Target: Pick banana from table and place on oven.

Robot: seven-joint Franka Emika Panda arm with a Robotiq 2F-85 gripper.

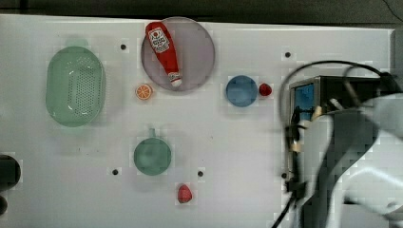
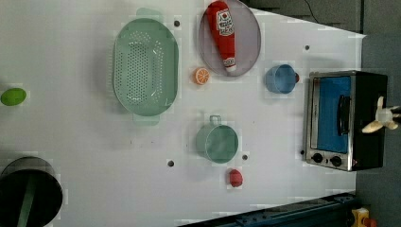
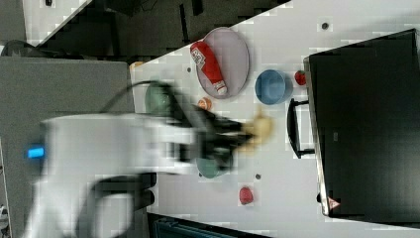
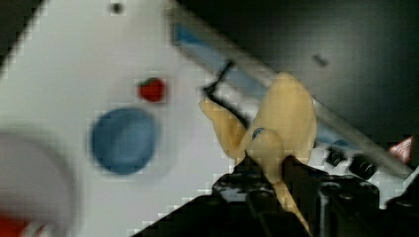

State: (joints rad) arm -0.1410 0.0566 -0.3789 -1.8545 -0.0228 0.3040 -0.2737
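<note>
- The jaws of the gripper (image 4: pixel 276 170) are clamped on the banana (image 4: pixel 281 118), peel strips splayed past the black fingers (image 4: pixel 304 180).
- In the right view the banana (image 3: pixel 260 130) hangs clear above the tabletop (image 3: pixel 277 163), near the handle of the toaster oven (image 3: pixel 366 124).
- In the left view the banana (image 2: pixel 382 120) sits over the oven's black top (image 2: pixel 371 118).
- A blue bowl (image 1: pixel 241 90) and a small strawberry (image 1: pixel 265 89) sit on the tabletop beside the oven.

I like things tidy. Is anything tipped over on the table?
Yes. The ketchup bottle lies flat on its side on the round grey plate instead of standing. The other things on the table sit normally.
</note>
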